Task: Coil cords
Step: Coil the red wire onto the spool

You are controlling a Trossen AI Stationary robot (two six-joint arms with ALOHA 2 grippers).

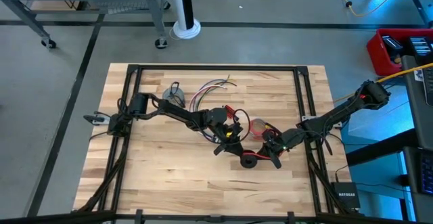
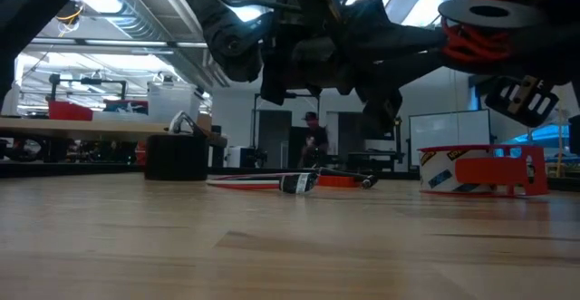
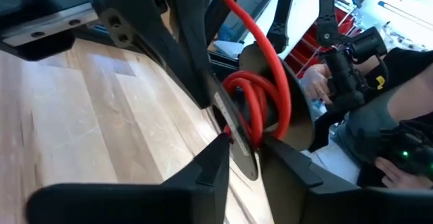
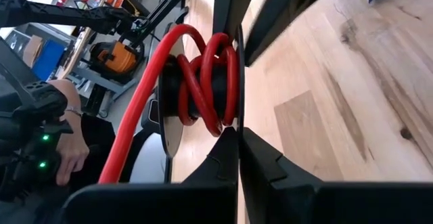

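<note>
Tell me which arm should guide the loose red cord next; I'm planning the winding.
Right, probably. The right tool is shut on the black plastic spool at its rim, holding it; the left tool is closing on the rim beside the thick red cord.

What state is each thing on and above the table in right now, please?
black spool: held above the table.
red cord: partly wound on the spool, one end trailing loose.
right gripper: shut on the spool's rim.
left gripper: at the spool's rim, grip unclear.
wire bundle: loose, uncoiled, lying flat.
grey coil: coiled, lying flat.
tape roll: resting on the table.
</note>
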